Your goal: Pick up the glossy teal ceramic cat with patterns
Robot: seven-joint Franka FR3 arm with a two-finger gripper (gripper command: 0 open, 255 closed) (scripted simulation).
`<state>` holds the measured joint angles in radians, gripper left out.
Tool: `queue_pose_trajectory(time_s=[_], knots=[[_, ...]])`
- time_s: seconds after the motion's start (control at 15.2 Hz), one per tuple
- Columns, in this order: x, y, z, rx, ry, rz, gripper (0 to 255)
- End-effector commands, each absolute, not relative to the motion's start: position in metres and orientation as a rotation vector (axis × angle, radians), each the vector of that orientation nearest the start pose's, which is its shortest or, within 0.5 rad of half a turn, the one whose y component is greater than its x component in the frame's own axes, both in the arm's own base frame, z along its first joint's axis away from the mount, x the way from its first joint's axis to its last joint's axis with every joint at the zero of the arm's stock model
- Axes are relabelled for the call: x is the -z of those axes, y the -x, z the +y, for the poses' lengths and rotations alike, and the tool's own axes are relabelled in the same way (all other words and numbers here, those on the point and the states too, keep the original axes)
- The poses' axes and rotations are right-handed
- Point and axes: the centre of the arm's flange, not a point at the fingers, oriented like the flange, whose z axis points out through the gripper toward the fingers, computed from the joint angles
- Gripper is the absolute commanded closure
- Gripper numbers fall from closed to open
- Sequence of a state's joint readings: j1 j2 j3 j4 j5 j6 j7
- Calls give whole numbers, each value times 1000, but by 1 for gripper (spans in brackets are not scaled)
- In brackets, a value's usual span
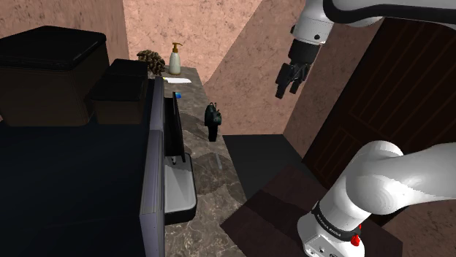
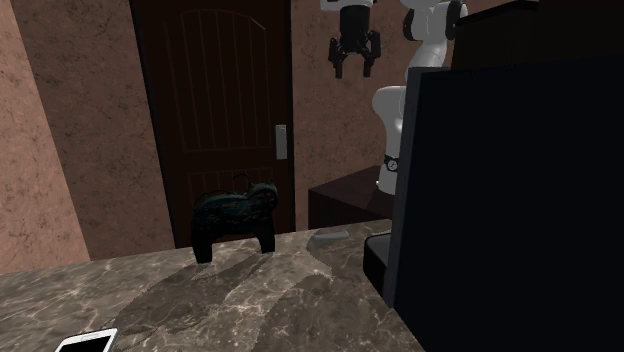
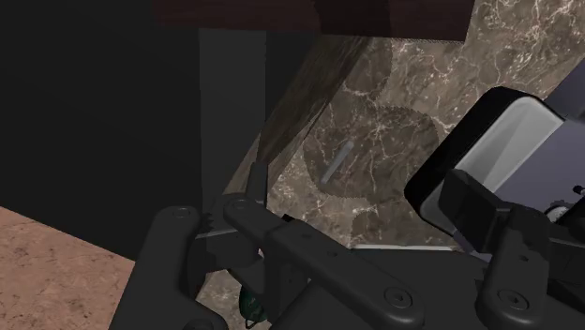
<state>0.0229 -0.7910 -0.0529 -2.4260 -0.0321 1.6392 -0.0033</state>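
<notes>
While the gripper (image 1: pixel 287 88) hangs high in the air with its fingers spread apart and empty, the dark teal cat (image 1: pixel 213 121) stands upright near the outer edge of the marbled desk (image 1: pixel 212 179), well below the gripper, with a dark door (image 2: pixel 225 100) behind it.

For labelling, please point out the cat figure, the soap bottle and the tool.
cat figure (image 2: pixel 232 218): second exterior view, its body.
soap bottle (image 1: pixel 175 64): shoulder view, its body.
tool (image 2: pixel 354 68): second exterior view, between its fingertips.
</notes>
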Motion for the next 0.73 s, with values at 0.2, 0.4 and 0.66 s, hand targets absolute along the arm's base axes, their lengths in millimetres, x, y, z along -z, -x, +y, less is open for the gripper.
queue_pose_trajectory(time_s=[0.2,0.4,0.66], knots=[[-543,-341,-16,24,3121,94,0],[-522,-373,-17,42,3104,173,0],[-494,-415,-20,66,3078,278,0]])
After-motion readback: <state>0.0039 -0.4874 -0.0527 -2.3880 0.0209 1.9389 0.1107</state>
